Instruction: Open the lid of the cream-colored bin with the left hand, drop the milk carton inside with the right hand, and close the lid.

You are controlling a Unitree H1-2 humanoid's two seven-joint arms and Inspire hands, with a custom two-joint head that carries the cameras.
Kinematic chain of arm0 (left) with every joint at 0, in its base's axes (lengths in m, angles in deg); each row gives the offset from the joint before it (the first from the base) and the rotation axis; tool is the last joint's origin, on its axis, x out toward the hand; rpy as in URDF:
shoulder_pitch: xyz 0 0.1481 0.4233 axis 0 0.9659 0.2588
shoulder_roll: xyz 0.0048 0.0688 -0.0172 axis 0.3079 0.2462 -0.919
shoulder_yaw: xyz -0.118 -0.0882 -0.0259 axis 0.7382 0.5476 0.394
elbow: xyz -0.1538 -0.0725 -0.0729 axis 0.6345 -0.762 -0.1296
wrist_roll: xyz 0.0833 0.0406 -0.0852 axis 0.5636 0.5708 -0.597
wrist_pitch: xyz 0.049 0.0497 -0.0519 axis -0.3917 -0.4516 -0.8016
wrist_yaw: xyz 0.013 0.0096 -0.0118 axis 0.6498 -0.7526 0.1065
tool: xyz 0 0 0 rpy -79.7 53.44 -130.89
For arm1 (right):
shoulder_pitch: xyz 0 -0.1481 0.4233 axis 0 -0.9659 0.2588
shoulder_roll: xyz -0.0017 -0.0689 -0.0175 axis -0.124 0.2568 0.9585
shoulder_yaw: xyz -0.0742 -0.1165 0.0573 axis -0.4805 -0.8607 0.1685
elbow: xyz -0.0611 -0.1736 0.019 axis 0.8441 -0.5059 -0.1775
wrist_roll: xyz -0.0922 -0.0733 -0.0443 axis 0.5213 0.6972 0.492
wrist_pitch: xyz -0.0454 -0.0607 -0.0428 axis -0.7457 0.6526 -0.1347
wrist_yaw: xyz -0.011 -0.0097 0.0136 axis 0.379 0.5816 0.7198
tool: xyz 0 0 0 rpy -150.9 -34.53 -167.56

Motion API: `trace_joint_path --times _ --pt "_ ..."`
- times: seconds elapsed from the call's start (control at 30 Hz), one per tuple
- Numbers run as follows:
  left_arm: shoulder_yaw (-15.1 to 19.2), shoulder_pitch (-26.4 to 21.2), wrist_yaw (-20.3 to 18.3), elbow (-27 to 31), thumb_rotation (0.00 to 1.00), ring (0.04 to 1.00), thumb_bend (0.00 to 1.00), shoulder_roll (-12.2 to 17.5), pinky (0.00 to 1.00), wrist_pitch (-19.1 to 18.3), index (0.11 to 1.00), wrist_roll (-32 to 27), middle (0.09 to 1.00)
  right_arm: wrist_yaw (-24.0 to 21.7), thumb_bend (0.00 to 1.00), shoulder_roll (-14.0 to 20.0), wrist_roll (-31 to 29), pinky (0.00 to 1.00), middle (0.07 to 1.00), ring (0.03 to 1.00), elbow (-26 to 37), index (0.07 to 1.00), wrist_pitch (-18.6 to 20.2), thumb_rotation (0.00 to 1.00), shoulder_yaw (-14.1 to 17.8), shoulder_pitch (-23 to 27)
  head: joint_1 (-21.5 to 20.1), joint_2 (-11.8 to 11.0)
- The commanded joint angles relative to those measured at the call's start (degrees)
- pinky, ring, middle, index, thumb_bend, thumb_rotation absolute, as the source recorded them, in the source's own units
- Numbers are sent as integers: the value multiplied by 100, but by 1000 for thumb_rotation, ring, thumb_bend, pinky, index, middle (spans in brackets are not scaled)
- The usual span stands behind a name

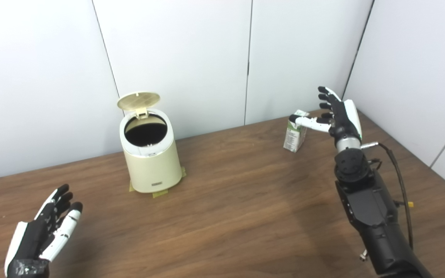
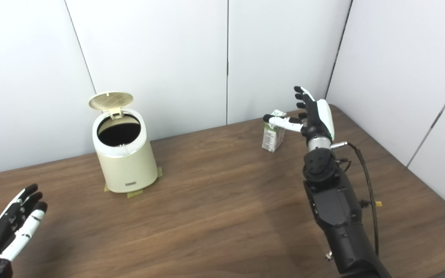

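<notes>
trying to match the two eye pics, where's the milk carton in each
Left eye view: milk carton stands upright right of centre, at the far table edge, beside the open right hand.
Right eye view: milk carton sits nearer the centre, same spot by the hand.
Shared landmark: the cream-colored bin, lid up, to its left.

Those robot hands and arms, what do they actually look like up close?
Both the left hand and right hand mix black and white segments with black fingertips. The right forearm is bulky black casing behind a silver wrist ring, with a thin black cable looping alongside.
</notes>
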Motion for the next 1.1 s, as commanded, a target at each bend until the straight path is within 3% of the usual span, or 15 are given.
trace_joint_path --times 0.0,0.23,0.43,0.53,0.7,0.83,1.07 --pt "-11 -190 5 286 544 942 368 104 917 50 946 37 924 60 937 203 41 743 874 845 122 872 -242 342 -17 312 -7 7" --pt "-22 -196 4 370 531 946 367 105 956 -66 958 48 916 8 948 331 65 740 863 840 29 869 -279 377 -173 332 12 27" --pt "-10 -200 -18 409 522 938 364 78 928 -78 961 18 911 -88 934 198 -158 485 824 729 8 845 -128 331 -111 365 38 42" --pt "36 -193 -32 428 509 948 365 36 970 -73 963 -57 910 -83 949 171 -226 381 817 657 -138 833 -185 342 -121 396 79 31" --pt "40 -183 -107 509 515 950 354 50 996 -76 966 21 909 -111 995 171 -307 401 797 671 -318 829 -278 392 -171 435 106 41" --pt "70 -187 -165 559 498 938 351 45 968 -79 957 53 901 -135 974 167 -354 384 771 638 -374 799 -343 363 -214 450 110 55" --pt "118 -197 -335 575 562 929 294 24 941 -82 978 -223 900 -206 969 211 -362 429 778 686 -450 785 -434 375 -286 431 123 55"
